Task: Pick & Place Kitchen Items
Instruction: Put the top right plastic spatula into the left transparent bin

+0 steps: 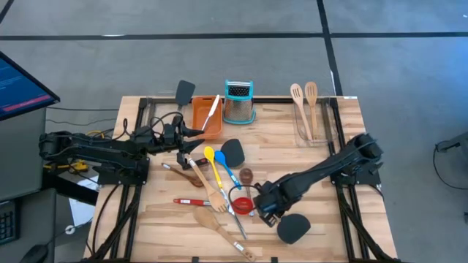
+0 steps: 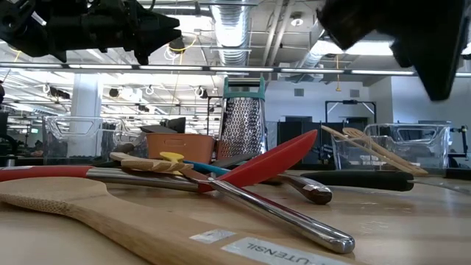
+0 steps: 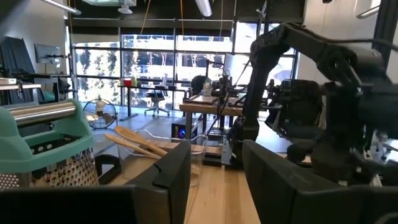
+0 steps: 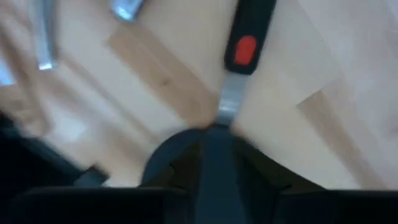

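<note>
**A:** Wooden spatula (image 2: 73,202) lies flat, closest to the table's (image 1: 351,219) front edge. A steel-handled tool (image 2: 280,217) lies just behind it.

**B:** And the right gripper (image 1: 265,208)?

**A:** It sits low over the front right part of the pile. Just beside it is the round head of a black utensil (image 1: 292,228). The wrist camera shows that utensil's steel neck and a black handle with a red mark (image 4: 249,31) leading away from the gripper. The view is too blurred to tell whether the jaws grip it or stand clear.

**B:** What lies further back?

**A:** A red spoon (image 2: 272,162) rests on the heap with its bowl tilted upward. Behind it a yellow spoon (image 1: 210,153) and a blue spoon (image 1: 227,172) lie side by side, and a black turner (image 1: 232,151) lies near them.

**B:** And the left gripper (image 1: 191,137)?

**A:** It hovers above the table beside the orange tray (image 1: 199,120). Its jaws are partly open and nothing is between them.

**B:** What is at the far edge?

**A:** One pale utensil lies slanted in the tray. The grater (image 1: 239,102) stands upright just beside it. Two wooden spoons (image 1: 303,98) rest in a clear bin (image 1: 322,135) at the far right corner.
</note>
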Robot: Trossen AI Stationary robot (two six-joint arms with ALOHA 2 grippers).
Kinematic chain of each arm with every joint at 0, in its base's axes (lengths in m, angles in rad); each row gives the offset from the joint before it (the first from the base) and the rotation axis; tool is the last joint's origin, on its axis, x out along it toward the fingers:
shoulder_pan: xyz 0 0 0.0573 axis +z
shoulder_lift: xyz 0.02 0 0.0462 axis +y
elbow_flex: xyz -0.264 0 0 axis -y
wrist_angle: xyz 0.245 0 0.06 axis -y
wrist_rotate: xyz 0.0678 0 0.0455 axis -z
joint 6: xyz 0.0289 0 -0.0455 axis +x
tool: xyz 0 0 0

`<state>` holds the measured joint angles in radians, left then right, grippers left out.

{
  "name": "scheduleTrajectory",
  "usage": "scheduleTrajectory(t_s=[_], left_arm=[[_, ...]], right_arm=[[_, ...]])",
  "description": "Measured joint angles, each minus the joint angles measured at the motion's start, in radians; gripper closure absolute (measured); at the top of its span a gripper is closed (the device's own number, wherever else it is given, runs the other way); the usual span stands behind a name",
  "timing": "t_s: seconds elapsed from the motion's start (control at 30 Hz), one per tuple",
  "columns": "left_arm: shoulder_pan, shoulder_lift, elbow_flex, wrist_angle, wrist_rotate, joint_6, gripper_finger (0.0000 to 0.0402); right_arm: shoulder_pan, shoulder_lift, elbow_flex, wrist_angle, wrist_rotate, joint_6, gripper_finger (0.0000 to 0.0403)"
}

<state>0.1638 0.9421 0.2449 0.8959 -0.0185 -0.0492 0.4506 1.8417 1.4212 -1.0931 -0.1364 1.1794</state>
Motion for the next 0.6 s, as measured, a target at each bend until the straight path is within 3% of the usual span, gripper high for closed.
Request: scheduleTrajectory(t_s=[0.33, 0.6], left_arm=[[0.0, 0.0, 0.0, -0.014, 0.0, 0.0, 0.027], [0.0, 0.0, 0.0, -0.024, 0.0, 0.0, 0.027]], right_arm=[[-0.049, 0.11, -0.001, -0.021, 0.013, -0.136, 0.0261], [-0.042, 0.161, -0.005, 0.031, 0.033, -0.189, 0.0243]])
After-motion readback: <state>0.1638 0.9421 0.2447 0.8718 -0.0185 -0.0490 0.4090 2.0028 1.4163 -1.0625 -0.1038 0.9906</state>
